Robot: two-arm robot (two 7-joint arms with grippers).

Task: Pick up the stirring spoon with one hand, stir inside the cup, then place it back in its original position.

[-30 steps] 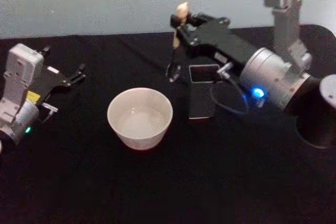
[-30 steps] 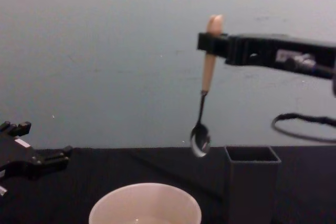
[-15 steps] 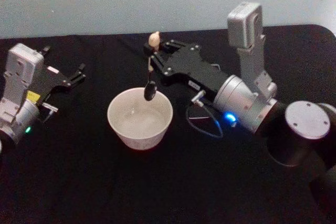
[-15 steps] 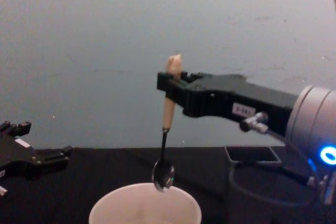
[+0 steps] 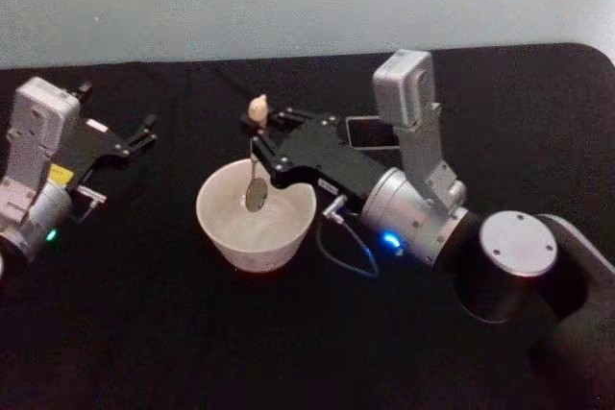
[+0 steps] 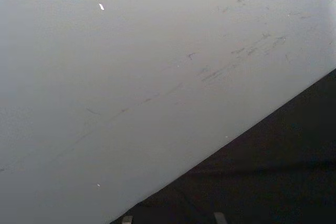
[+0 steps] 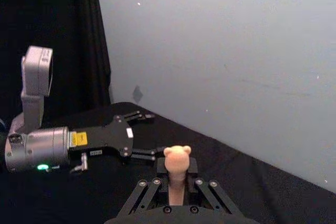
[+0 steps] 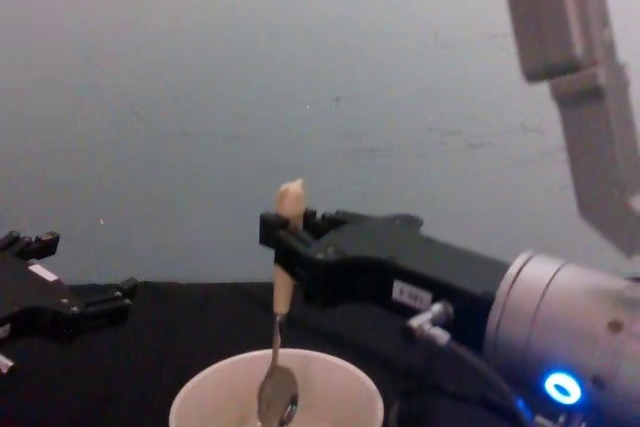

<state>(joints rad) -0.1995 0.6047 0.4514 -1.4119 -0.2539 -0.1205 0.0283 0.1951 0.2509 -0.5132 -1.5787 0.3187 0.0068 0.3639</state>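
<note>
Black cloth is covering the counter (image 5: 144, 314), and a pale grey wall is running behind it. Left of centre in the head view, the cup (image 5: 245, 247) (image 8: 215, 397) is sitting upright. The stirring spoon (image 5: 253, 162) (image 8: 283, 292) (image 7: 177, 182) is hanging with its bowl inside the cup, seemingly just below the rim; whether it is touching the inner wall I cannot tell. Its long axis is running nearly vertical, with the animal-head knob pointing up and the metal stem pointing down. The right end effector (image 5: 258, 132) (image 8: 275, 237), reaching in from the lower right, is pinching the peach handle just under the knob. A dark grey holder (image 5: 360, 132) is standing behind that arm. The left end effector (image 7: 151, 135) is resting at the far left of the counter, its fingers spread.
</note>
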